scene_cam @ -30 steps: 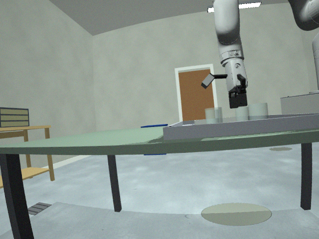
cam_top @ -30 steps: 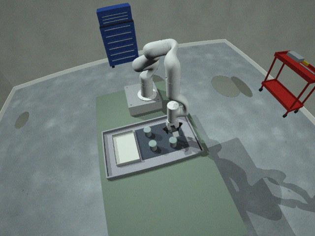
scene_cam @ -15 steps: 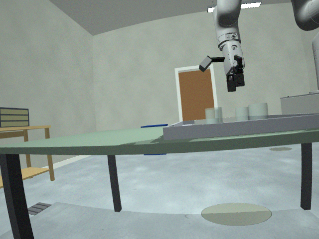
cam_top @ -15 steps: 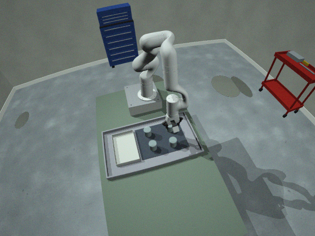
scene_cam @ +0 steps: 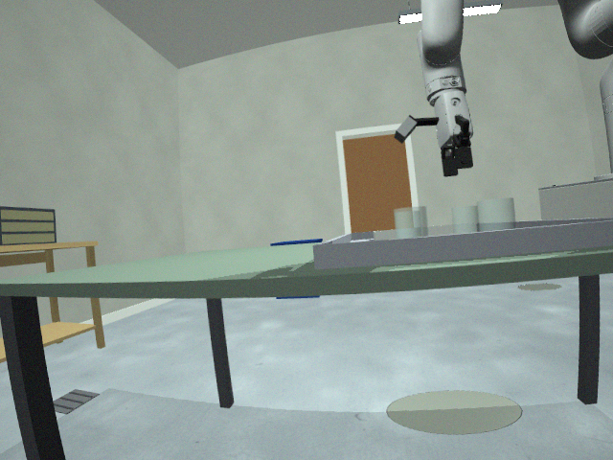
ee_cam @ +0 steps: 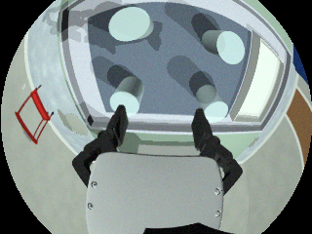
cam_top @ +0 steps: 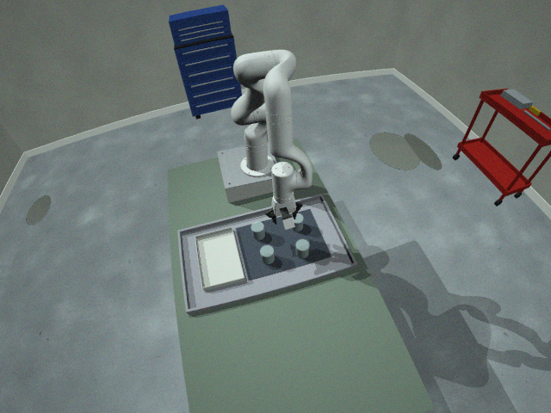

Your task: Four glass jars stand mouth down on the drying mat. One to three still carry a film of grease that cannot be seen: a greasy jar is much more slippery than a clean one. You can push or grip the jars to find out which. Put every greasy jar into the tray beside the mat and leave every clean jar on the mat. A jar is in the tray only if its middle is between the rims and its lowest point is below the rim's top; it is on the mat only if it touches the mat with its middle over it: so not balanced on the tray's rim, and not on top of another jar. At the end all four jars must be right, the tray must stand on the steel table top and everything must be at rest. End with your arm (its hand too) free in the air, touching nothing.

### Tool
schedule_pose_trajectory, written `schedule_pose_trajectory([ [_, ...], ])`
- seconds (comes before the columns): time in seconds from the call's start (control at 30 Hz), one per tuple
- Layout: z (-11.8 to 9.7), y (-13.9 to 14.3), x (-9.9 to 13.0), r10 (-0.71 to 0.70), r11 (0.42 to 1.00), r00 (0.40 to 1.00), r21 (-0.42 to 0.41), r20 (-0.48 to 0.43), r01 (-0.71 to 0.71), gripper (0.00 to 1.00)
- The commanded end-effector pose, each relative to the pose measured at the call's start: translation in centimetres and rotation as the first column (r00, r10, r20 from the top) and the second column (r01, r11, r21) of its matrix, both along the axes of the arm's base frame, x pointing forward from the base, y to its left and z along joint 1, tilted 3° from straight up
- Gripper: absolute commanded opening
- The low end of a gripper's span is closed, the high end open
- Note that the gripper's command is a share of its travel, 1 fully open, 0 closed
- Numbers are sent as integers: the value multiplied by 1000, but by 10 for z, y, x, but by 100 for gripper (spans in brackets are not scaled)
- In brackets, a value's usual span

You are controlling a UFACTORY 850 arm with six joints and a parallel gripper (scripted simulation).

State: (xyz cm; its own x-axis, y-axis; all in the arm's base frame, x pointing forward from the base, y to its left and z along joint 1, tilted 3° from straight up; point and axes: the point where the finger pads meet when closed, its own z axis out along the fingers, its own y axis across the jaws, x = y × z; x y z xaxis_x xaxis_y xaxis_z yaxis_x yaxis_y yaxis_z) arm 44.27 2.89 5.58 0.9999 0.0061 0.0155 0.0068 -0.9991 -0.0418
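The top view looks steeply down from well above the end effector (cam_top: 284, 215) (scene_cam: 456, 160) (ee_cam: 160, 122); the exterior faces it sideways from near bench height, closer in. The wrist view looks past its fingers; all three share the jars (cam_top: 267, 254) (scene_cam: 495, 214) (ee_cam: 130, 24).

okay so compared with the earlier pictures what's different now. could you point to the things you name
The claw (cam_top: 284, 216) (scene_cam: 456, 166) (ee_cam: 160, 114) has risen, open, from low near the jars to well above them. Nothing was visibly gripped or let go. The four jars, the mat (cam_top: 283, 243) (ee_cam: 163, 63) and the tray (cam_top: 220, 260) (ee_cam: 263, 80) look unmoved.
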Motion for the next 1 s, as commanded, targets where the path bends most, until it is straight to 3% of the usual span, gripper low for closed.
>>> schedule_pose_trajectory([
  [0.0,-1,-41,-15,1,1000,1000,9,5,-1,100],
  [0.43,-6,-125,-49,1,1000,1000,9,5,-1,100],
  [0.57,-6,-125,-49,1,1000,1000,9,5,-1,100],
  [0.77,-43,-123,-48,1,1000,1000,9,5,-1,100],
  [0.97,-61,-122,-48,1,1000,1000,9,5,-1,100],
])
